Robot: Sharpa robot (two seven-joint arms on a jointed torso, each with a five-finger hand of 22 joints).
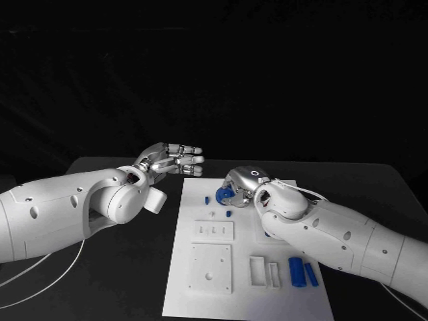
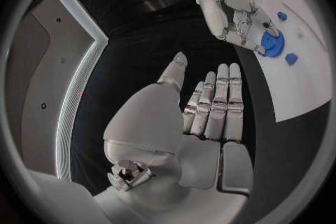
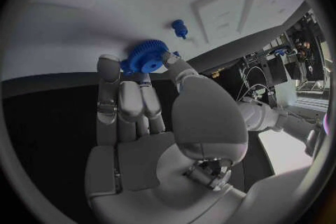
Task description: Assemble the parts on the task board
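A blue gear is pinched by the fingertips of the right hand at the edge of the white task board. A small blue peg is seen standing on the board nearby.

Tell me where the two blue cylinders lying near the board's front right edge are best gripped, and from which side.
Probably from above, across the middle of each blue cylinder. They lie flat and side by side on the task board, ends pointing front to back. Fingers should close on the long curved flanks; the narrow gap between them suggests taking the outer one first.
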